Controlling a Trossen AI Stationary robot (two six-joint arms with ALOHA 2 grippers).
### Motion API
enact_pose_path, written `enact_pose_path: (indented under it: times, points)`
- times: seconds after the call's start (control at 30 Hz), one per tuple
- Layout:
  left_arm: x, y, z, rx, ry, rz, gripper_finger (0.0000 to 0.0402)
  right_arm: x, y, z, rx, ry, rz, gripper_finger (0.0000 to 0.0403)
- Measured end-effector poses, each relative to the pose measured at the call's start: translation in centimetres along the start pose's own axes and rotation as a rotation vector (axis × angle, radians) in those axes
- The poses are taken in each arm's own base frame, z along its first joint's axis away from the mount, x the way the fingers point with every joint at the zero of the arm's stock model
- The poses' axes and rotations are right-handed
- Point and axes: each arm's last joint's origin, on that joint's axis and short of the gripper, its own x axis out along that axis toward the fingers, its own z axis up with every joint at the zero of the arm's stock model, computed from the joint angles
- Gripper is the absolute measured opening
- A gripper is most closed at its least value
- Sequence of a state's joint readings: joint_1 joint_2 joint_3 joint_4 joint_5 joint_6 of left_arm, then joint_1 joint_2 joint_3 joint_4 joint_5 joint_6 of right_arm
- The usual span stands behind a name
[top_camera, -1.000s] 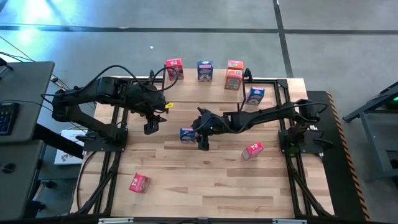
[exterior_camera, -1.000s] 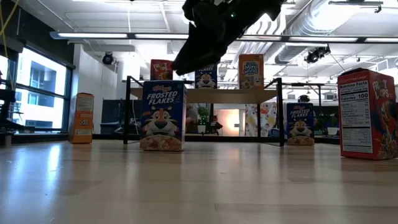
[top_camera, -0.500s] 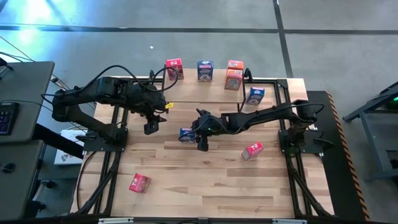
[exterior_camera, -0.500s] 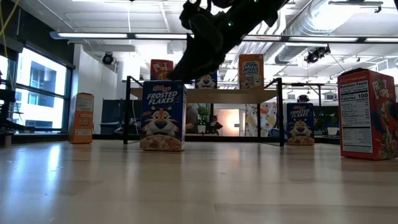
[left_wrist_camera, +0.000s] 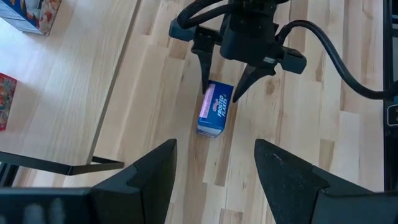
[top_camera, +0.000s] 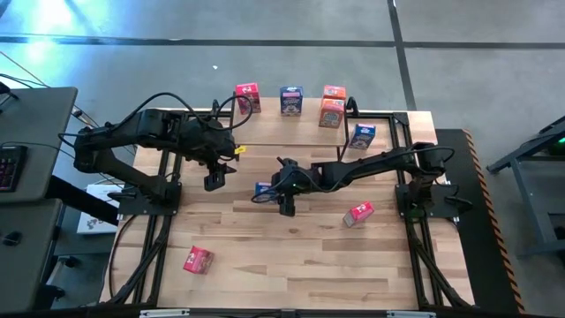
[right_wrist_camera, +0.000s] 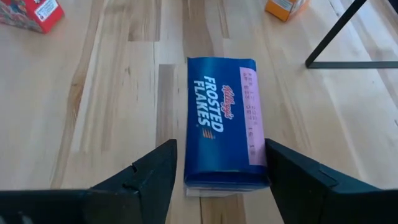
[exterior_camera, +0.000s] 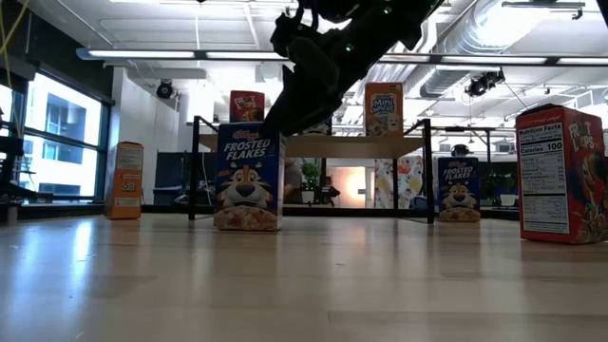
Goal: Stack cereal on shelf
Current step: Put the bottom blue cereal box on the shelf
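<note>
Wooden tabletop (top_camera: 291,256) fills your view, with the shelf (exterior_camera: 313,145) along its far edge. Your right gripper (left_wrist_camera: 227,78) hangs directly over a blue Frosted Flakes box (right_wrist_camera: 222,121) standing mid-table, fingers spread wide, one on each side of the box and not yet touching (the wrist view shows a gap only on the left). To do this well, I judge you should lower squarely, keep the box centred between the fingers, then close on its narrow sides so it cannot twist. Your left gripper (top_camera: 214,180) waits just beyond the box, fingers apart and empty. A pink-red box (top_camera: 357,213) stands well apart on the other side. Nothing blocks the descent, but the shelf's black legs (right_wrist_camera: 348,37) lie ahead.
</note>
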State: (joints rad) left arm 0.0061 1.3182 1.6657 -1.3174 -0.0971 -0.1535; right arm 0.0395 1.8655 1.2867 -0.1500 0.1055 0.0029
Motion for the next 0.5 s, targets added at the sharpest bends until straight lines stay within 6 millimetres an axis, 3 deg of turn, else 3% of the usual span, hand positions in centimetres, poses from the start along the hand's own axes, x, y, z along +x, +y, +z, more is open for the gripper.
enact_pose_path:
  times: [0.27, 0.5]
  points:
    - [0.0, 0.0, 0.0, 0.0, 0.0, 0.0, 0.0205, -0.01, 0.01, -0.01, -0.002, 0.001, 0.003, 0.016]
    - [0.0, 0.0, 0.0, 0.0, 0.0, 0.0, 0.0205, -0.06, 0.01, 0.02, -0.002, 0.001, 0.004, 0.0154]
